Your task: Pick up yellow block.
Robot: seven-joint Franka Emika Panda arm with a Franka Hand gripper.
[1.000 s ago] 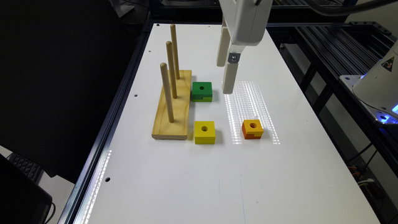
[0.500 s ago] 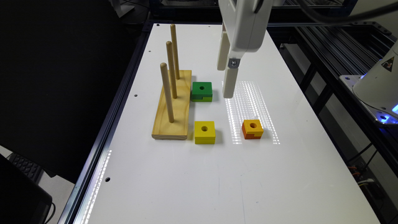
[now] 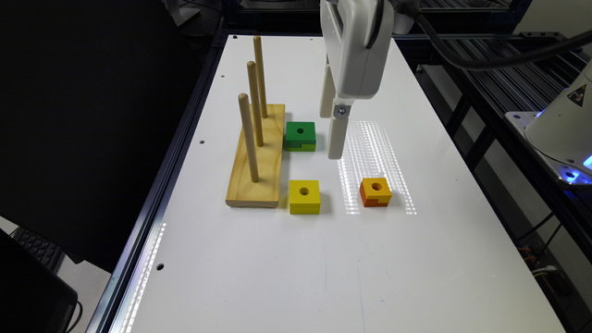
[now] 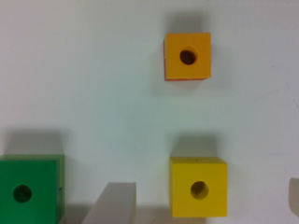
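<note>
1. The yellow block lies flat on the white table with its round hole facing up, and nothing touches it.
2. It sits just beside the near right corner of the wooden base, which carries three upright pegs in a row, on the exterior view's left.
3. The claw hangs in the air above the table, about as near to the viewer as the yellow block and a little toward the exterior view's right of it.
4. The claw is well apart from the yellow block, high above and about over it.
5. In the wrist view the yellow block lies between the two fingertips that show at the edge of the picture, one pale tip on each side of it with much table between them, so the claw stands wide and holds nothing.
6. The orange block lies on the table to the exterior view's right of the yellow block, apart from it, about as near to the viewer.
7. The green block lies farther away than the yellow block, close beside the long edge of the wooden base.
8. A patch of striped light falls on the table around the orange block.
</note>
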